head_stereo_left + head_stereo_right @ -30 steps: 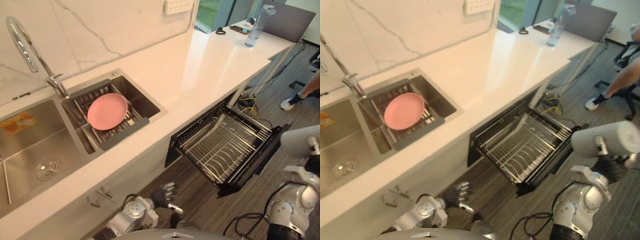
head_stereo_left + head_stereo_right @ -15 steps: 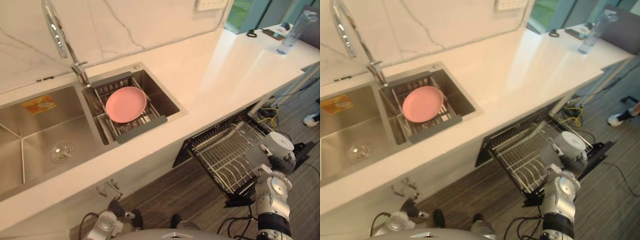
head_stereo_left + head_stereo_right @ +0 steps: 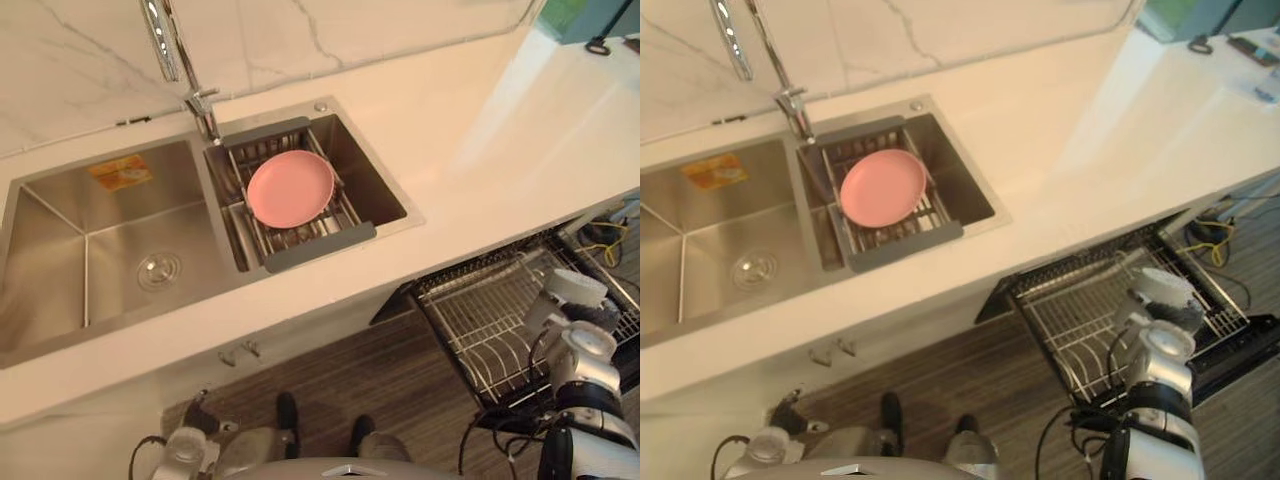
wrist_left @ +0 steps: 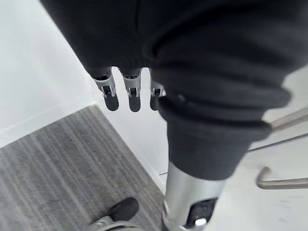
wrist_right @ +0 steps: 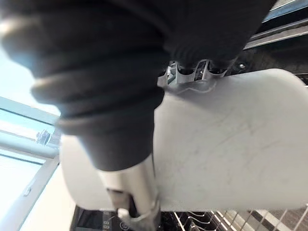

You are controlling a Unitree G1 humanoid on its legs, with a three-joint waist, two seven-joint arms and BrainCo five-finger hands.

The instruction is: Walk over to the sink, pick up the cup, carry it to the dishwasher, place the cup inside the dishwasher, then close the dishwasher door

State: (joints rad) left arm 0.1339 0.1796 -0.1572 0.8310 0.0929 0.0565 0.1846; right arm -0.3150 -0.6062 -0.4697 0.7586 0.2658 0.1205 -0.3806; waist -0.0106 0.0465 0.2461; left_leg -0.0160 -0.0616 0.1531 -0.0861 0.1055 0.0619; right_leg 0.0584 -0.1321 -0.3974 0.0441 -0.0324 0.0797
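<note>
Right wrist view | my right hand [image 5: 192, 75] wraps the cup [image 5: 231, 144] | seems light, slick: grip mid-wall | left hand [image 4: 131, 94] slack, empty

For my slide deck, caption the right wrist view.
Right hand wrapped round a pale cup, the open dishwasher showing past it.

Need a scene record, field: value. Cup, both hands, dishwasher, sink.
cup: white cup, held over the rack
right hand: right hand curled round the cup
left hand: left hand hangs low by the cabinet, fingers straight, empty
dishwasher: dishwasher door open, rack pulled out, no dishes visible in it
sink: sink has two basins; pink plate lies on a drainer in the basin nearer the dishwasher
</note>
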